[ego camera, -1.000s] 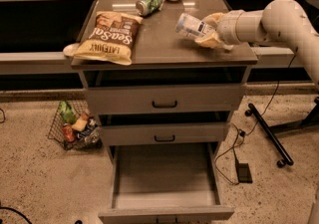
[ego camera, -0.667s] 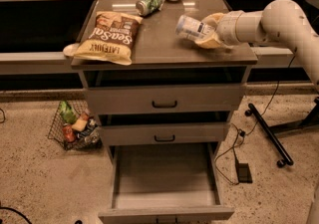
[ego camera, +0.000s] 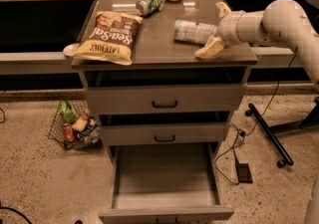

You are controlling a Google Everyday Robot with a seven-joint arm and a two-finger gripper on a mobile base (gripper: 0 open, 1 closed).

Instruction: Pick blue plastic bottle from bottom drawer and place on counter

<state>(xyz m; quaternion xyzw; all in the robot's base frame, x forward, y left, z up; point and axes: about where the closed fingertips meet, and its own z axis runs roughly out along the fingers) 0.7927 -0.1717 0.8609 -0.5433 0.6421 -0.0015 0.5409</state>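
- Currently the blue plastic bottle (ego camera: pixel 192 31) lies on its side on the counter (ego camera: pixel 159 49), right half, with its long axis running roughly left-right.
- The gripper (ego camera: pixel 210 30) sits at the bottle's right end; the one arm reaches in from the right edge of the counter.
- The fingers (ego camera: pixel 210 49) are spread apart, one behind the bottle and one in front. The bottle's right end sits in the gap between them, and the rest sticks out to the left.
- I can't tell whether either finger touches the bottle, but it doesn't look clamped.
- The bottom drawer (ego camera: pixel 164 178) is pulled out with nothing visible inside, so the place step looks essentially done.
- Key relation: the bottle's axis lines up with the arm's approach, so backing out to the right should clear it.
- Risk: on its side the bottle can roll front-back, and a nudge from the front finger would start that.
- The chip bag (ego camera: pixel 110 36) and green can (ego camera: pixel 149 4) are well apart from the bottle.
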